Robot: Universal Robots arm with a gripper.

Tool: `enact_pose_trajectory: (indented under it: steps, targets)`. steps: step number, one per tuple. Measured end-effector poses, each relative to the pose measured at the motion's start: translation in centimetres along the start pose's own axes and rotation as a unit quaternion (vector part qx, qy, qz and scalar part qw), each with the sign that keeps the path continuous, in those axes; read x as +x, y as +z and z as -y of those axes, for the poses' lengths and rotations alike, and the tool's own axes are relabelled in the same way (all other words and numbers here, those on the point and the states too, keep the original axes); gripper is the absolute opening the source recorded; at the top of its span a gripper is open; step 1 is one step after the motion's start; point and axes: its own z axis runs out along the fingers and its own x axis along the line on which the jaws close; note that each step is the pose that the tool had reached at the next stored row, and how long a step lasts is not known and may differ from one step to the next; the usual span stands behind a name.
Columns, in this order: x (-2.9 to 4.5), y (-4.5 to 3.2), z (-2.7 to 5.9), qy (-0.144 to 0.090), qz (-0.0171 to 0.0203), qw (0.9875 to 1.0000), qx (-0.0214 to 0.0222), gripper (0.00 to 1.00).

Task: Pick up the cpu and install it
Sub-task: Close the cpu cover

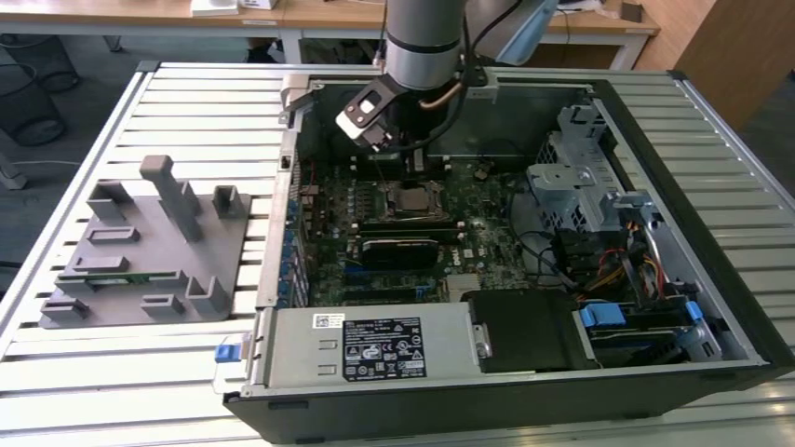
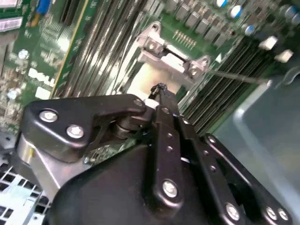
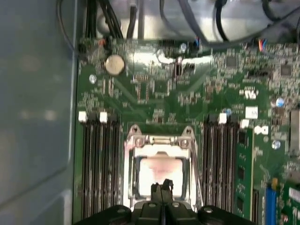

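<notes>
In the exterior view the gripper [image 1: 414,156] hangs inside the open computer case [image 1: 733,307], over the motherboard's socket [image 1: 416,199]. In the second wrist view the gripper [image 2: 161,90] has its fingers pressed together, holding nothing, just above the pale cpu [image 2: 143,77] — the chip lies flat inside the metal socket frame [image 2: 154,47]. In the first wrist view the closed gripper [image 3: 162,187] sits over the cpu [image 3: 157,169], seated in its frame between banks of memory slots [image 3: 98,164].

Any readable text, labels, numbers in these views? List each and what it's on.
On the power supply label: dense print, too small to read.
On the white sticker beside it: too small to read.
On the motherboard: white silkscreen, a maker's logo, not transcribed; other markings blurred.
Nothing quotable.
</notes>
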Motion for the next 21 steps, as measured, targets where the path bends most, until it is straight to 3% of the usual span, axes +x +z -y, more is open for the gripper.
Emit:
enact_pose_trajectory:
  steps: [9,21]
  targets:
    - [0.01,0.86,0.92,0.000,0.0000,1.0000,-0.0001,0.11]
    - [0.01,1.58,1.28,0.000,0.0000,1.0000,-0.0001,0.11]
